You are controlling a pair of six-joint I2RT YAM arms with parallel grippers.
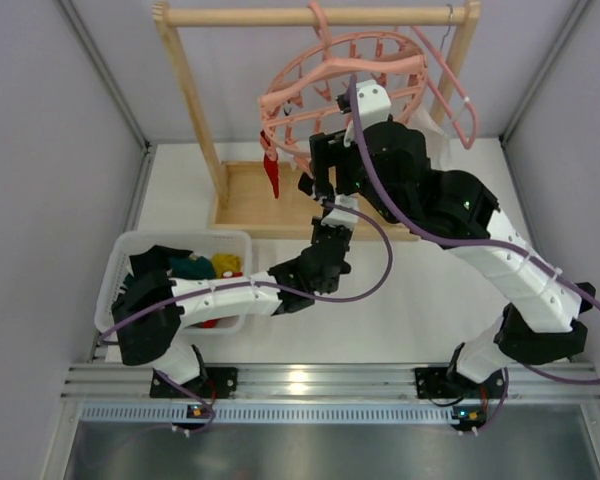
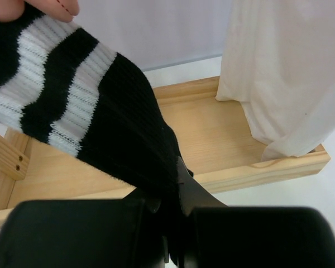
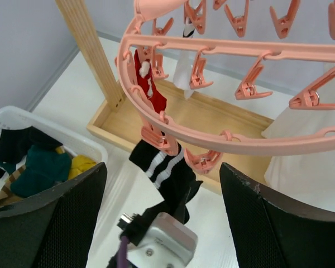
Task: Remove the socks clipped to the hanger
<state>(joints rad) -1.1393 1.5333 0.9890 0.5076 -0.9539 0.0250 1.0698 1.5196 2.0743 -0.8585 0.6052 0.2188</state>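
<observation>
Socks were seen clipped at three places on the hanger [image 3: 223, 142]: a black sock with white stripes [image 2: 95, 128] under its near rim, a red sock [image 3: 149, 84] further round the same rim, and a whitish sock with a dark top further back. The striped sock's lower end was pinched between the closed fingers of the left gripper [image 1: 330, 238], below the hanger, while its cuff was caught in a pink clip [image 3: 158, 137]. The right gripper [image 1: 322, 160] was held just beneath the hanger, its fingers spread wide with nothing between them.

Removal of the striped sock was judged to be the step in hand. A steady pull down and away from the hanger would probably be wanted, so that the cloth would be drawn out of the clip rather than the whole hanger being swung on its hook. The hanger could be steadied by the free gripper if it tipped. The grip should be kept firm, since ribbed knit was likely to stretch before slipping. A white basket [image 1: 180, 236] holding loose socks stood below and to one side of the hanger, a likely place for the drop.
</observation>
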